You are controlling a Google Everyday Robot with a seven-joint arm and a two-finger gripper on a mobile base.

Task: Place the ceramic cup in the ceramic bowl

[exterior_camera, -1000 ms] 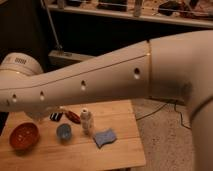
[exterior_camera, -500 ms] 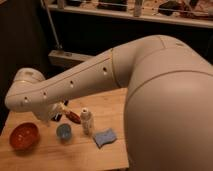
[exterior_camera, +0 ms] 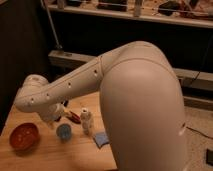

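Observation:
The ceramic cup [exterior_camera: 63, 131] is small, round and blue-teal. It stands upright on the wooden table [exterior_camera: 55, 159], left of centre. The ceramic bowl [exterior_camera: 24, 136] is wide, shallow and red-orange. It sits at the table's left side, a short gap left of the cup. My white arm reaches in from the right and bends down at its wrist [exterior_camera: 36, 97]. My gripper [exterior_camera: 56, 119] hangs below the wrist, just above and slightly left of the cup, between cup and bowl. It is mostly hidden by the wrist.
A white bottle [exterior_camera: 86, 120] stands just right of the cup. A small oblong red object [exterior_camera: 73, 116] lies behind the cup. A blue sponge [exterior_camera: 101, 139] lies to the right, partly behind my arm. Dark shelving [exterior_camera: 125, 30] stands behind the table.
My arm has swung further over the table. The wrist has moved down and towards the cup. Its bulk now hides the table's right side. Cup, bowl, bottle and sponge have not moved.

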